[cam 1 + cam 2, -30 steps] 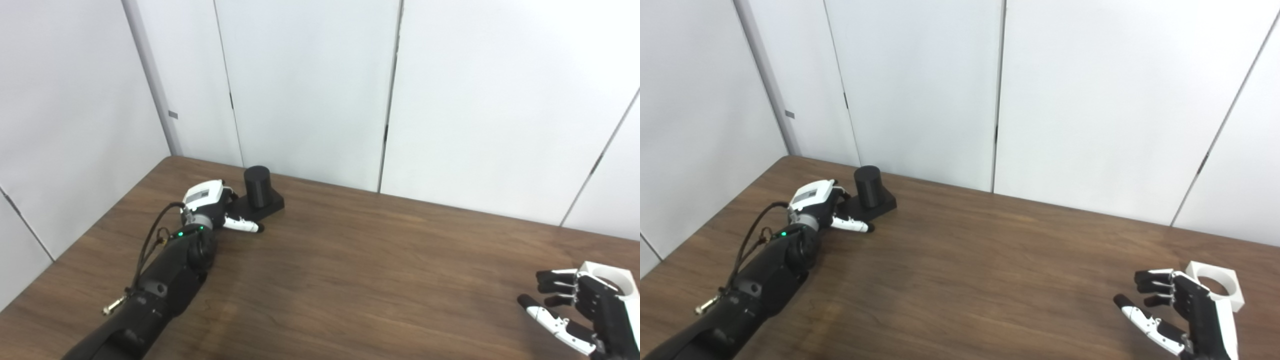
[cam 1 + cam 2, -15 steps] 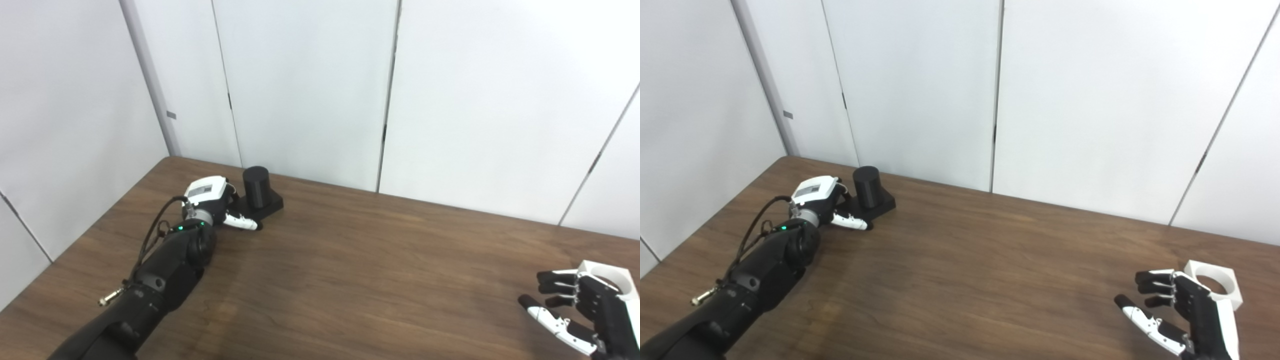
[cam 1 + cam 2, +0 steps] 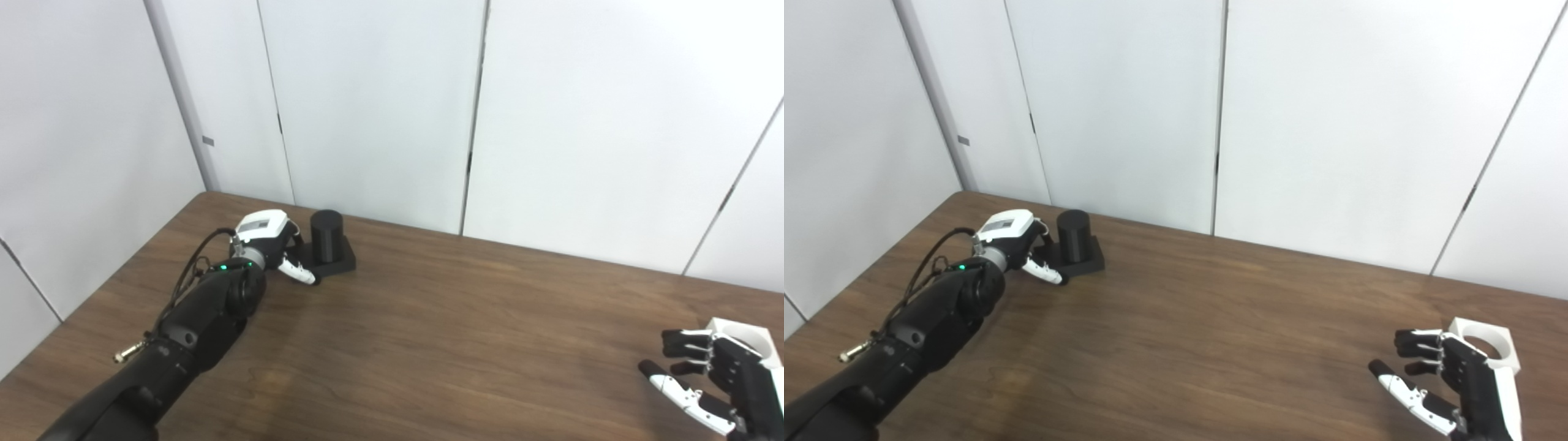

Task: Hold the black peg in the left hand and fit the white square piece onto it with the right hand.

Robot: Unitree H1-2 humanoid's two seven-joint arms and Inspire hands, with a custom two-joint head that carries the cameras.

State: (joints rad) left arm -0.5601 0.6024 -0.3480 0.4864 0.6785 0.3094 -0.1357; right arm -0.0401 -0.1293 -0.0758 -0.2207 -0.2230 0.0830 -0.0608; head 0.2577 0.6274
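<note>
While both arms rest low over the surface:
Surface (image 3: 429,343): dark wood grain, far edge against the walls.
Room: white wall panels (image 3: 367,110) with dark seams, corner at left.
Black peg (image 3: 326,236): upright on its square base, far left.
Left robot hand (image 3: 269,242): touching the peg's base; grip cannot be judged.
White square piece (image 3: 1485,350): far right, just behind the right robot hand.
Right robot hand (image 3: 1448,383): fingers spread, empty.
</note>
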